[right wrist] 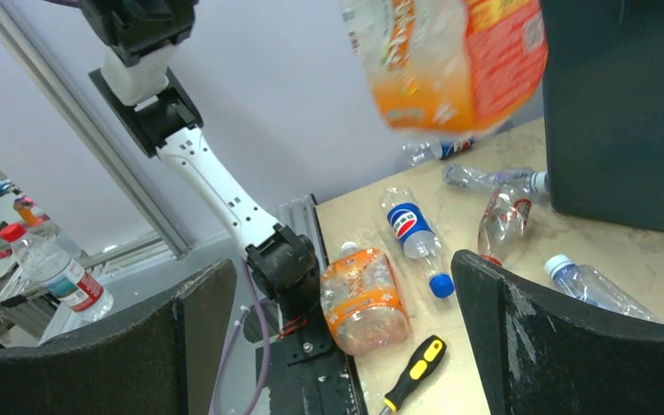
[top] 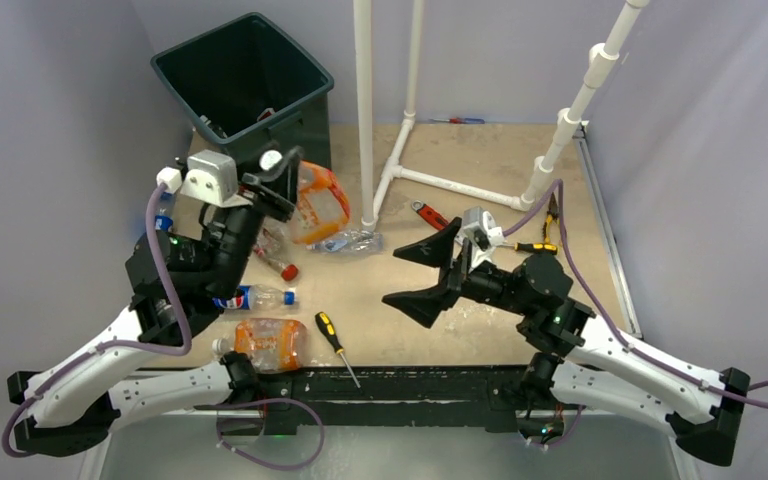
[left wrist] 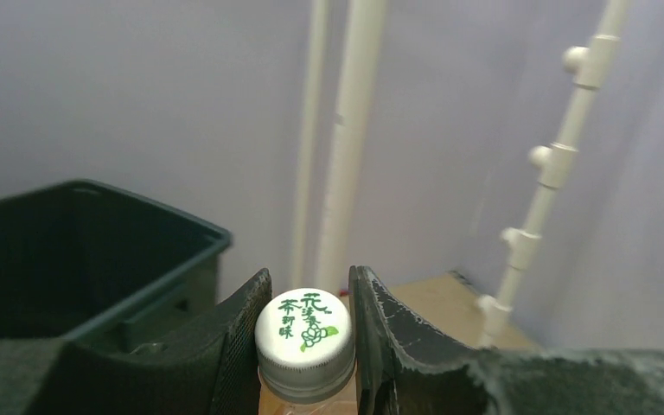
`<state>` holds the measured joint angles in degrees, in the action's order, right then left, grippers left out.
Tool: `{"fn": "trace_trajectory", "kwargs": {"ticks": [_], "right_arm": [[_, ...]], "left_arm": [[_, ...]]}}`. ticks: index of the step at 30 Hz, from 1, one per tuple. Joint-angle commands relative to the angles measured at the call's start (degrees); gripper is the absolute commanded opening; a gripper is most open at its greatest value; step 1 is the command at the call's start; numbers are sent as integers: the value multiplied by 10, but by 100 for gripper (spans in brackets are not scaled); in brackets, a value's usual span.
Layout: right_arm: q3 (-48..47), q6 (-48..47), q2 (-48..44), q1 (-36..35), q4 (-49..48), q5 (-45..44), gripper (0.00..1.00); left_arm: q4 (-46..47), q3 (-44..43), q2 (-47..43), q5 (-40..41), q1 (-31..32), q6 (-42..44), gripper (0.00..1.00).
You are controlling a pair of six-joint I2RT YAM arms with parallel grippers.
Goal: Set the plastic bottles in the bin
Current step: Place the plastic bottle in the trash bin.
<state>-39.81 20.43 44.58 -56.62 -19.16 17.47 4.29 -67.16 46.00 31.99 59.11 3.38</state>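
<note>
Clear plastic, orange label: bottle (top: 318, 205), clamped at the neck in left gripper (top: 280, 175) and lifted off the bench. Overhead view: cap end toward the far-left corner, base end toward the bench middle; bin (top: 200, 33) standing in that far-left corner, the bottle outside the rim, just beside the bin's near-right wall. Right gripper (top: 392, 277) spread wide and empty over the middle of the bench toward the right edge, well apart from the bin; left arm plainly the nearer. Pepsi bottle (top: 255, 297) and second orange bottle (top: 270, 343) lying near the left end of the near edge, screwdriver (top: 332, 335) just beside them. Left wrist view: white cap (left wrist: 304, 333) with green print pinched between the two dark fingers (left wrist: 242, 346); bin (left wrist: 156, 207) ahead and to the left, its mouth showing, rim near cap level, the bottle's body below the frame. Right wrist view: right gripper (right wrist: 346, 346) parted, nothing between the pads; held bottle (right wrist: 450, 60) hanging in the air at top, bin wall (right wrist: 622, 112) just beside it toward the far edge; rim out of frame, so clearance over it not readable here. Judged next: a rise and a short carry toward the far-left corner before release.
</note>
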Motion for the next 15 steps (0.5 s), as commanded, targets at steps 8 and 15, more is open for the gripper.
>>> {"fn": "trace_trajectory", "kwargs": {"ticks": [8, 15], "right_arm": [[74, 20, -79, -2, 22, -9, 99], [92, 18, -122, -2, 68, -23, 98]], "left_arm": [[340, -164, 227, 140, -72, 414, 0], [237, -272, 329, 54, -297, 229, 0]]}}
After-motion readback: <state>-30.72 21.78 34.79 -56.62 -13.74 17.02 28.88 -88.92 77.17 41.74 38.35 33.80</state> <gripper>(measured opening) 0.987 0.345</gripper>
